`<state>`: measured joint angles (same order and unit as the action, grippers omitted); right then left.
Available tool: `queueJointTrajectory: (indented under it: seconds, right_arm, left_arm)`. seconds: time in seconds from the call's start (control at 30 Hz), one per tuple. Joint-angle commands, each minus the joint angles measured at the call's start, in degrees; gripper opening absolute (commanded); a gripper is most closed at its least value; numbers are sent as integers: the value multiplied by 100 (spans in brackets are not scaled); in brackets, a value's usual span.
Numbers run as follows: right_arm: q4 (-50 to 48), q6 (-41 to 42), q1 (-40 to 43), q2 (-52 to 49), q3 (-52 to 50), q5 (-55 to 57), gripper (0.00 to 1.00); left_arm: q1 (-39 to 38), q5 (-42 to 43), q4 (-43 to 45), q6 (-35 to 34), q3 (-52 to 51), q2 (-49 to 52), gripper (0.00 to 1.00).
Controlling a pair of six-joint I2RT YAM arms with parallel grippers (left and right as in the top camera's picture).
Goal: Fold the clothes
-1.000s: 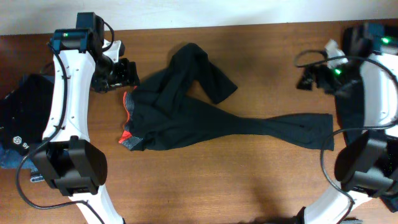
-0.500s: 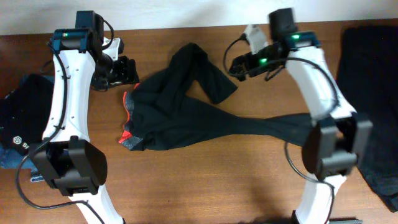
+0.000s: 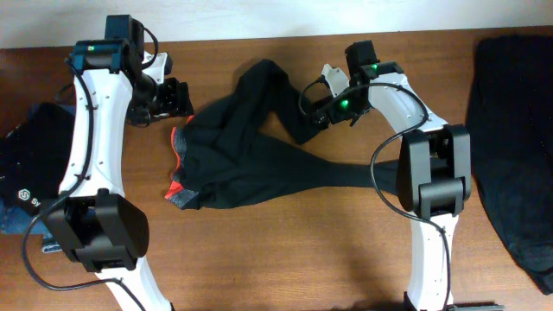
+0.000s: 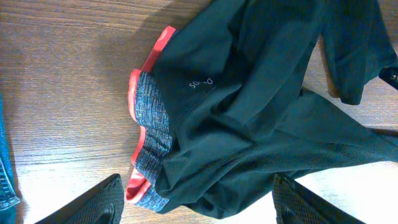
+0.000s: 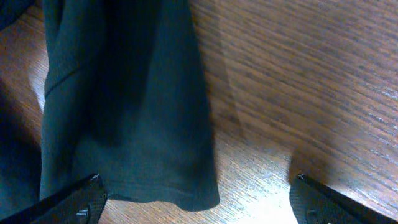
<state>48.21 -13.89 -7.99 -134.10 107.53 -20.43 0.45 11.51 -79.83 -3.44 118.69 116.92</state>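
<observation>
Long black trousers (image 3: 251,164) lie spread on the wooden table, the red-orange and grey waistband (image 3: 178,168) at the left, one leg stretched right, the other folded up toward the back (image 3: 276,95). My left gripper (image 3: 177,98) is open above the waistband (image 4: 149,124), touching nothing. My right gripper (image 3: 318,111) is open just above the cuff of the folded leg (image 5: 155,180), empty. Blue denim (image 4: 5,180) shows at the left edge of the left wrist view.
A black garment (image 3: 30,164) lies at the table's left edge with denim beneath it (image 3: 13,220). Another dark garment (image 3: 514,130) covers the right side. Bare wood (image 3: 285,250) runs along the front.
My right arm has swung from the far right across to the folded leg's cuff near the centre. The left arm has not moved. The trousers lie as before.
</observation>
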Motion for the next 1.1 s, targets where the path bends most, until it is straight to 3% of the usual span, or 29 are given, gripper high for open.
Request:
queueJointTrajectory:
  seconds: [0.0,0.17,0.2,0.3,0.37,0.4,0.73,0.9,1.07]
  right_arm:
    - [111,0,-120,-98,26,52,92]
    - [125,0,-275,-98,22,59,75]
    - [98,0,-306,-103,11,105,55]
    - [94,4,-315,-107,0,247,25]
    - [68,92,-315,-107,-22,391,15]
    - [68,212,-315,-107,-28,601,4]
    - [199,1067,74,0,643,3077,4]
    - [205,1093,719,15,1497,3941,4]
    - [146,1779,1585,15,2149,4175,4]
  left_arm:
    - [35,-39,13,28,-28,17,76]
    - [35,-39,13,28,-28,17,76]
    - [35,-39,7,28,-28,17,76]
    - [35,-39,-15,28,-28,17,76]
    - [35,-39,-33,28,-28,17,76]
    - [35,-39,-33,28,-28,17,76]
    - [35,-42,-28,28,-28,17,76]
    - [35,-39,-28,28,-28,17,76]
    - [35,-39,-55,26,-28,17,76]
